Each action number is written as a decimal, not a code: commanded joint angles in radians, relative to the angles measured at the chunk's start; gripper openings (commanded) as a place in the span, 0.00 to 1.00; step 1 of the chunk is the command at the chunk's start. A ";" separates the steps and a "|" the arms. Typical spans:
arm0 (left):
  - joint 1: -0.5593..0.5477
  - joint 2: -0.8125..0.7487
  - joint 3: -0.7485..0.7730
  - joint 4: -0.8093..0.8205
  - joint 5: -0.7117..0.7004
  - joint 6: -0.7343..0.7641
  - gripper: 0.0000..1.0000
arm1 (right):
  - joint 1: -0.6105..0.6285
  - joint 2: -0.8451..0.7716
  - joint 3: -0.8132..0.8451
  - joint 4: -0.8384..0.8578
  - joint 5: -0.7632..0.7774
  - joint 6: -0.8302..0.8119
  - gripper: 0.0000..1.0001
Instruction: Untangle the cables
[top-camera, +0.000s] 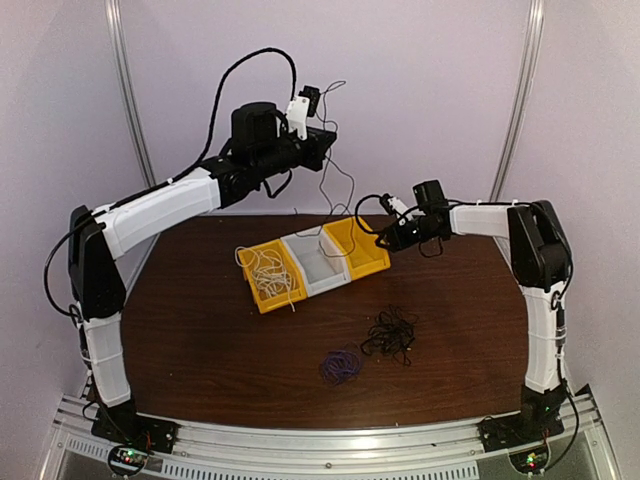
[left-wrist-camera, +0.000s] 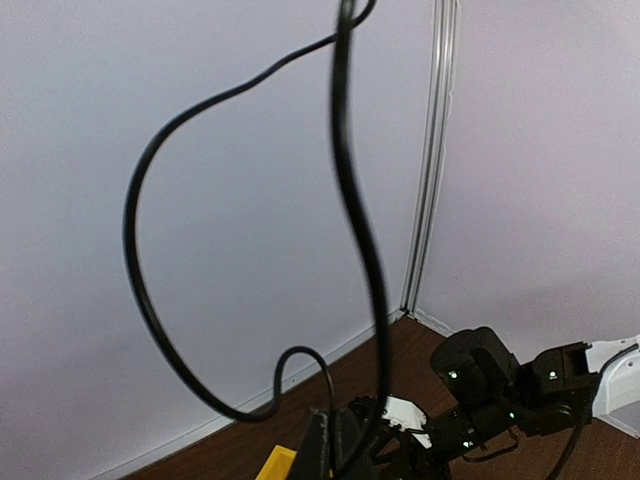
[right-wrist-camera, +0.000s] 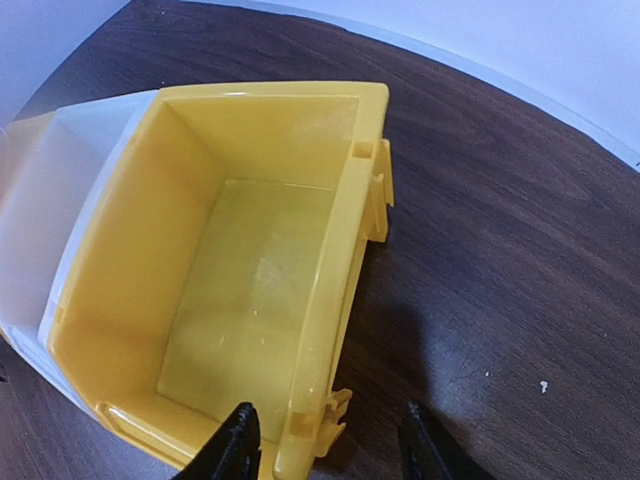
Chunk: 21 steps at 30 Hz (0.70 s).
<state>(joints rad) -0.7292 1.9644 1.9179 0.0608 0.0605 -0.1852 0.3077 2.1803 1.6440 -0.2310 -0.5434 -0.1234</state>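
My left gripper (top-camera: 312, 100) is raised high at the back and shut on a thin black cable (top-camera: 322, 165), which hangs down toward the bins. In the left wrist view that cable (left-wrist-camera: 352, 200) loops across the wall and runs down into the shut gripper (left-wrist-camera: 345, 445). A tangle of black cables (top-camera: 390, 333) and a purple coil (top-camera: 340, 365) lie on the table in front. A white cable (top-camera: 268, 272) fills the left yellow bin. My right gripper (top-camera: 388, 237) is open, its fingers either side of the right yellow bin's wall (right-wrist-camera: 335, 290), holding nothing.
Three joined bins sit mid-table: left yellow (top-camera: 262, 298), a white middle one (top-camera: 315, 265), and right yellow (top-camera: 358, 245), which shows bare inside (right-wrist-camera: 240, 300). Dark wood table (top-camera: 200, 320); pale walls stand close behind.
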 joint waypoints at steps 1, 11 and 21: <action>0.018 0.005 -0.028 0.047 0.030 0.001 0.00 | 0.002 0.005 0.049 0.021 -0.015 0.050 0.41; 0.072 -0.020 -0.132 0.054 0.253 0.044 0.00 | 0.016 -0.092 -0.117 0.025 -0.038 0.050 0.08; 0.074 -0.099 -0.324 0.147 0.463 -0.023 0.00 | 0.020 -0.269 -0.337 0.077 -0.033 0.139 0.00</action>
<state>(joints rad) -0.6449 1.9453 1.6749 0.0826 0.4129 -0.1570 0.3210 2.0010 1.3796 -0.1917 -0.5610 -0.0723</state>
